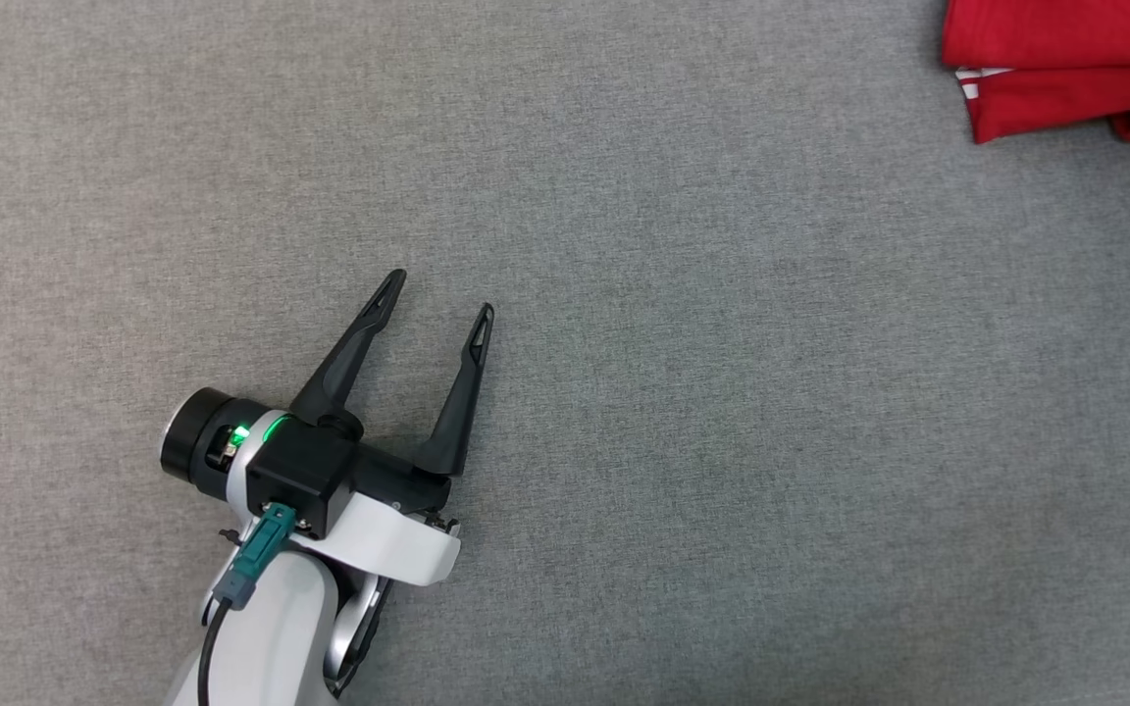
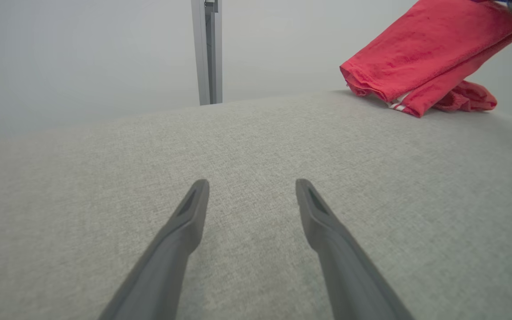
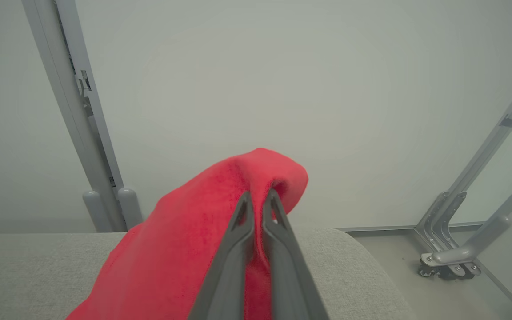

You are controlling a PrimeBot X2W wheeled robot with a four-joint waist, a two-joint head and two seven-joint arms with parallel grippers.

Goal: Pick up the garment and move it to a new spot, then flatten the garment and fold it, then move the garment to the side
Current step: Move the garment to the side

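The red garment [image 1: 1065, 69], folded, with a bit of white striped trim, lies at the far right corner of the grey cloth table [image 1: 624, 392]. In the left wrist view the garment [image 2: 420, 62] slants up to the right, one end lifted off the table. My right gripper [image 3: 258, 200] is shut on a raised fold of the garment [image 3: 194, 249], near the table's end. My left gripper [image 1: 439, 294] stands open over bare cloth at the lower left, far from the garment, with nothing between its fingers [image 2: 194, 209].
A grey metal post [image 2: 207, 49] stands behind the table. In the right wrist view the table's rounded end [image 3: 362, 262] drops to the floor, where a metal frame on castors [image 3: 451, 262] stands. A pale wall lies beyond.
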